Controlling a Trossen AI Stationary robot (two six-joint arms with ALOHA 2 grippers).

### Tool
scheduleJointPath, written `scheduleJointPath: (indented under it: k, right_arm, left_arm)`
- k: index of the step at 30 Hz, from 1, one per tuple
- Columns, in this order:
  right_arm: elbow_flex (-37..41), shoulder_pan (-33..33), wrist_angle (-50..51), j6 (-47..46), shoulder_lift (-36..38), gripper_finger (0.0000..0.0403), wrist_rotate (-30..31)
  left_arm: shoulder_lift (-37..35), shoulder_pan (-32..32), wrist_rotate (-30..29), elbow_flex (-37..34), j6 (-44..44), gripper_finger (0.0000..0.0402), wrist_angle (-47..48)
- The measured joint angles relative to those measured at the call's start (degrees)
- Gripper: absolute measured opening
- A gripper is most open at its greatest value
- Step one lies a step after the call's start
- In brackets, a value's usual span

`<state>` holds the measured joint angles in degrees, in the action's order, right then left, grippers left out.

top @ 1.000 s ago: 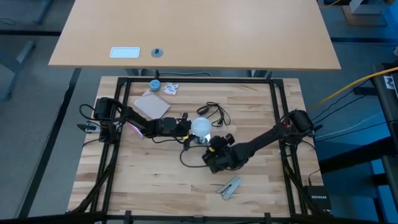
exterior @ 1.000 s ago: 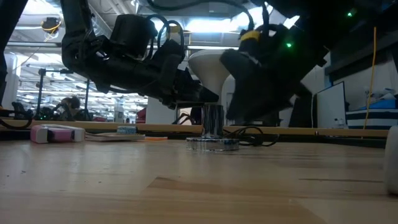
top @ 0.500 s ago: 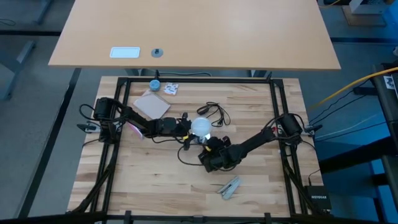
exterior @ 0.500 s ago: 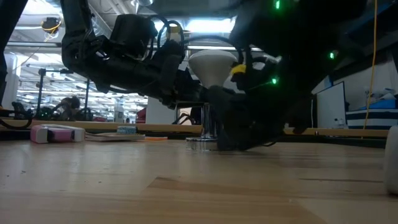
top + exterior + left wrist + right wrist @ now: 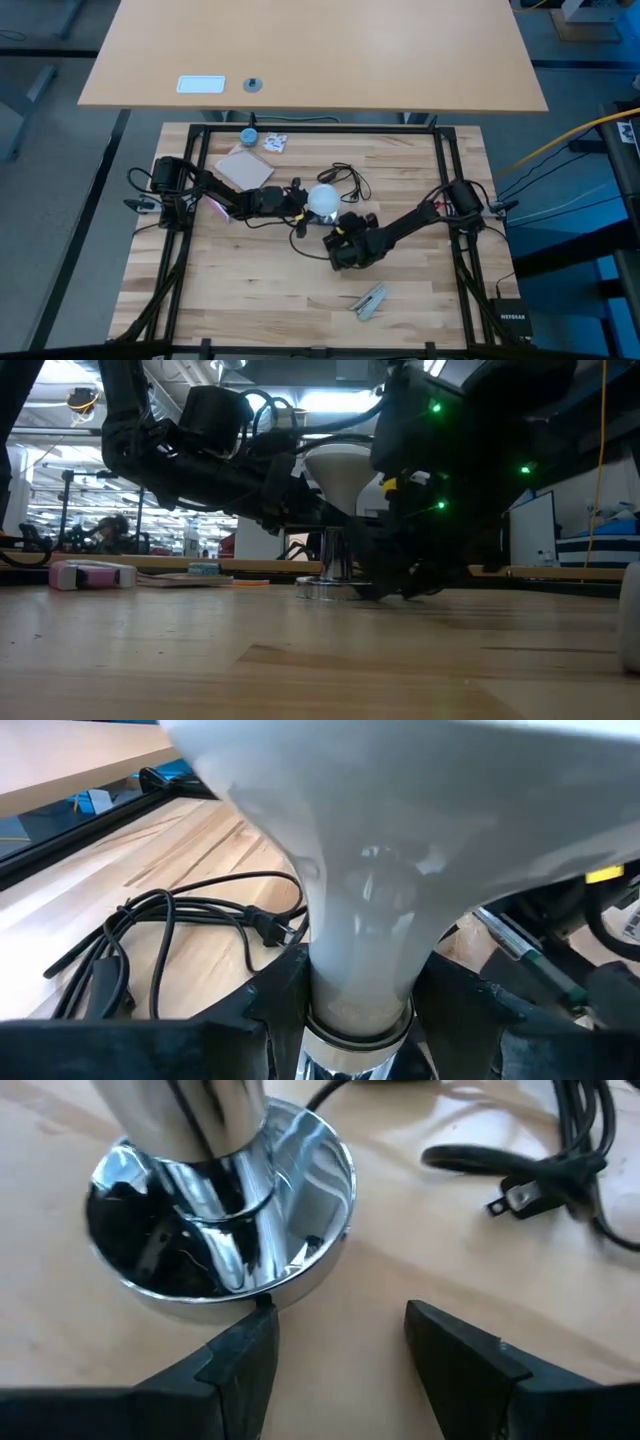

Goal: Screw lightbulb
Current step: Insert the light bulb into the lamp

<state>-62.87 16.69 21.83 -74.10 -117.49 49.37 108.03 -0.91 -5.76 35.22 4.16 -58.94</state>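
Note:
The frosted white lightbulb (image 5: 322, 200) stands upright, globe up, on the chrome stem (image 5: 338, 552) of a lamp base. The base's shiny round disc (image 5: 300, 1200) lies flat on the wooden table. My left gripper (image 5: 360, 995) reaches in from the table's left and is shut on the bulb's neck. My right gripper (image 5: 340, 1325) is low at the table, slanting down from the right. It is open, with its fingertips at the near rim of the disc. My left gripper pinches the bulb's narrow neck (image 5: 362, 970) between its two fingers, just above the chrome socket (image 5: 350, 1058). The fingers come nearly level from the table's left. The bulb stands upright with its lower end in the socket. My right gripper has one fingertip (image 5: 250, 1335) at the disc's rim (image 5: 318, 1275); whether it touches I cannot tell.
A black cord with a plug (image 5: 345, 180) lies just beyond the lamp. A cardboard piece (image 5: 245, 168), a blue cap (image 5: 248, 135) and a white packet (image 5: 275, 142) lie far left. A grey object (image 5: 370, 300) lies toward the near edge.
My right gripper has sunk to the table, rolled about its own line and drawn in beside the chrome disc. The bulb and lamp base have stayed in place.

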Motion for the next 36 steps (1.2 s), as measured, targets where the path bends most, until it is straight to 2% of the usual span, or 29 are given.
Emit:
scheduleJointPath:
  k: [11, 19, 27, 36]
  right_arm:
    - [0.0, -4.65, -0.3, 9.37, 0.09, 0.0225, 1.33]
    - [0.02, -5.05, 0.93, 10.07, -0.07, 0.0225, 5.02]
    - [-1.23, -0.17, 2.67, 10.04, -0.07, 0.0225, 5.09]
    - [-9.62, 5.15, 14.65, 9.91, 0.02, 0.0225, 3.29]
  left_arm:
    - [-0.07, -0.11, -0.76, -0.02, -0.35, 0.0157, -0.2]
    - [0.02, 0.03, 1.17, 0.02, 0.72, 0.0157, 0.2]
    - [0.02, -0.06, 0.64, -0.02, 0.33, 0.0156, 0.06]
    - [0.02, 0.07, -0.07, 0.02, 0.01, 0.0156, -0.11]
